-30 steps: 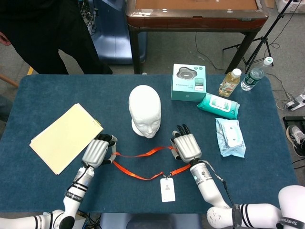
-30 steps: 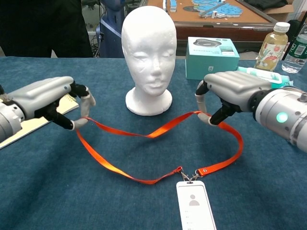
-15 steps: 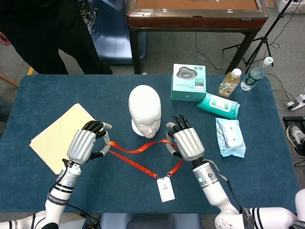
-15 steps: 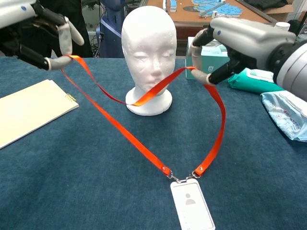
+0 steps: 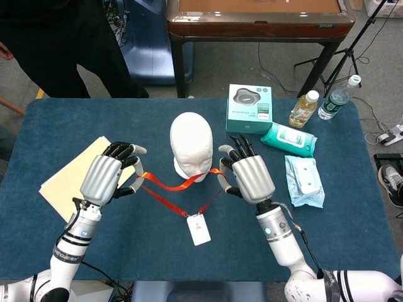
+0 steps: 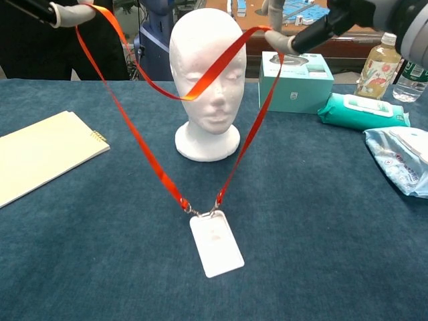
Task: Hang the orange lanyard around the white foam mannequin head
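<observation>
Both hands have risen over the last second, carrying the lanyard (image 6: 200, 79) from a slack loop lying on the worktop (image 5: 327, 233) to a raised loop in front of the head (image 5: 191, 146); the badge (image 6: 215, 243), flat on the cloth a second ago, now hangs at the bottom of the loop, its lower end apparently just touching or barely clear of the worktop, which I cannot settle. The left hand (image 5: 107, 178) pinches the strap at its own side, the right hand (image 5: 247, 177) pinches it at the other, each between thumb and a finger with the rest of the fingers spread; in the chest view only parts of the hands show at the top edge.

For the task this reads as the lift done and the placing not yet begun: the upper run of the strap sags across the face at about brow height, still on the near side of the head, so the loop has to go higher and then back over the crown.

The lanyard now stands as a narrow V, long axis near upright, point down at the badge clip and the open end up between the hands; the top run spans side to side. The head stands upright on its base, facing the robot, near the middle of the worktop.
</observation>
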Robot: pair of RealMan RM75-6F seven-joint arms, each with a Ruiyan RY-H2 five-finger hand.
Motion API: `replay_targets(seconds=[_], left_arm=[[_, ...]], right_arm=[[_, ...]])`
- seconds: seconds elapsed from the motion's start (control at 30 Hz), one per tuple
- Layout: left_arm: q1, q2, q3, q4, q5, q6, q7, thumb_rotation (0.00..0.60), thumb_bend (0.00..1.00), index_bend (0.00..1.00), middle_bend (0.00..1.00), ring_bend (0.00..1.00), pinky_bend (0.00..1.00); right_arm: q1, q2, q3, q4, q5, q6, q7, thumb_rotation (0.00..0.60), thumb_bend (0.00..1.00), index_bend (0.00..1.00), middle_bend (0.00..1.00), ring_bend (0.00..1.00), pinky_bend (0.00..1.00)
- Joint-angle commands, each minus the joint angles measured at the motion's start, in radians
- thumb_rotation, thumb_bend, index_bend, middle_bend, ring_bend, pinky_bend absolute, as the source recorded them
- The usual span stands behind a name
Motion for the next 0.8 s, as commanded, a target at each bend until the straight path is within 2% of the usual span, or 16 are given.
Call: replay_targets(seconds=[0.03,0.3,0.8], left_arm=[[-0.026,0.019,-0.025,-0.017,-0.034,-0.023,0.009,0.6,0.36,0.61,0.33,0.24,0.19],[-0.101,0.032,-0.101,0.011,-0.164,-0.055,0.045,0.6,0.36,0.61,0.33,0.24,0.19],[-0.19,0.037,-0.149,0.066,-0.335,-0.075,0.068,0.6,0.36,0.62,0.33,0.23,0.18]], right_arm=[[0.004,0.011,0.028,-0.008,0.014,0.012,0.0,0.6,0.54,0.63,0.28,0.11,0.04],[0.02,0.038,0.089,0.002,0.055,0.021,-0.002,0.6,0.54,0.63,0.28,0.11,0.04],[0.047,0.045,0.162,0.059,0.159,0.047,-0.006,0.6,0.55,0.63,0.28,0.11,0.04]])
